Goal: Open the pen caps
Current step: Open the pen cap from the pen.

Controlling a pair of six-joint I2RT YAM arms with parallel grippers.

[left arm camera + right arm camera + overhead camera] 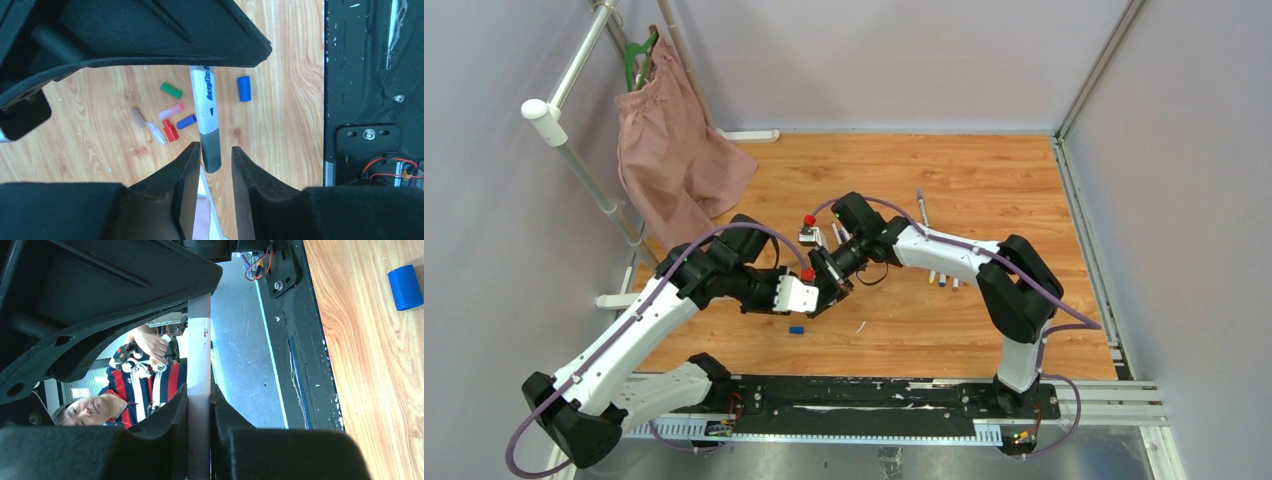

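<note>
L claw [215,151], jaws parted w/ gaps both sides, straddles dark cap [211,155] of pen [205,100] marked "Acrylic M…", rest of print hidden. R claw [199,390] clamps pen's barrel at opp. end. Loose on wood table [285,130] beneath: green cap [171,90], pink cap [171,110], red cap [170,130], blue cap [243,88], scattered near the pen.

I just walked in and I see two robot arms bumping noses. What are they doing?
They are taking caps off pens. The right arm has its jaws clamped on a white pen, holding it above the wooden table. The left arm has its jaws open on either side of the pen's dark cap, which is not off yet. Loose caps lie below: a green cap, a blue cap, a red cap.
</note>
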